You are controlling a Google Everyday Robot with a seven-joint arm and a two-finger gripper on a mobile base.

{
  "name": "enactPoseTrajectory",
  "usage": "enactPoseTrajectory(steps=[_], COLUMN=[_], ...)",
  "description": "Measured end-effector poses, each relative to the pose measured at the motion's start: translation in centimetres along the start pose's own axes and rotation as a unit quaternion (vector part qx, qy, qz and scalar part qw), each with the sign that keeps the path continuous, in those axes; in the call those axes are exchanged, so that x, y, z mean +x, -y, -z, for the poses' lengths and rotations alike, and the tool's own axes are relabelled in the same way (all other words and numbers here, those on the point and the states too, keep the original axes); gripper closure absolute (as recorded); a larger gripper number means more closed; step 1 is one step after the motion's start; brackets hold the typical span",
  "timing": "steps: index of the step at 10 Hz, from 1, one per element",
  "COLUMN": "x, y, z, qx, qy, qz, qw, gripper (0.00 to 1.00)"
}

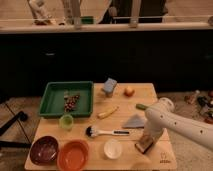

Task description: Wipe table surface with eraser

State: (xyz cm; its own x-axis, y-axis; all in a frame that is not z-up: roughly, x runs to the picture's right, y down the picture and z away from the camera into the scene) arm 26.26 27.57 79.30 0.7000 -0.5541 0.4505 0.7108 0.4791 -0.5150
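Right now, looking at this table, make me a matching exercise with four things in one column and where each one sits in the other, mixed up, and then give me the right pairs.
Column one:
1. eraser
2. blue-grey block
3. green tray
4. brush

Column two:
A. far side of the table surface, near the middle
B. far left part of the table
C. near right corner, under the gripper
D. middle of the table, lying flat beside the white cup

Pairs: 1-C, 2-A, 3-B, 4-D

Dim, soft, warm overhead light.
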Motion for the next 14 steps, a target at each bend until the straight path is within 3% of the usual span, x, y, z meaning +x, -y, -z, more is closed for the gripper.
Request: enactPoseTrajectory(steps=[4, 7, 11, 14], x=[2.6, 4.0, 1.2, -1.2], y=[-2.2, -0.7, 2.7, 2.4], z=[0.6, 1.1, 1.4, 1.6], qx=[-0.007, -0.005, 0.002, 0.003], qy=[-0.020, -0.036, -0.033, -0.028], qz=[-0.030, -0.040, -0.007, 0.029], qw=[0.9993, 0.9985, 0.9994, 0.9992], gripper=[0.98, 0.98, 0.98, 0.98])
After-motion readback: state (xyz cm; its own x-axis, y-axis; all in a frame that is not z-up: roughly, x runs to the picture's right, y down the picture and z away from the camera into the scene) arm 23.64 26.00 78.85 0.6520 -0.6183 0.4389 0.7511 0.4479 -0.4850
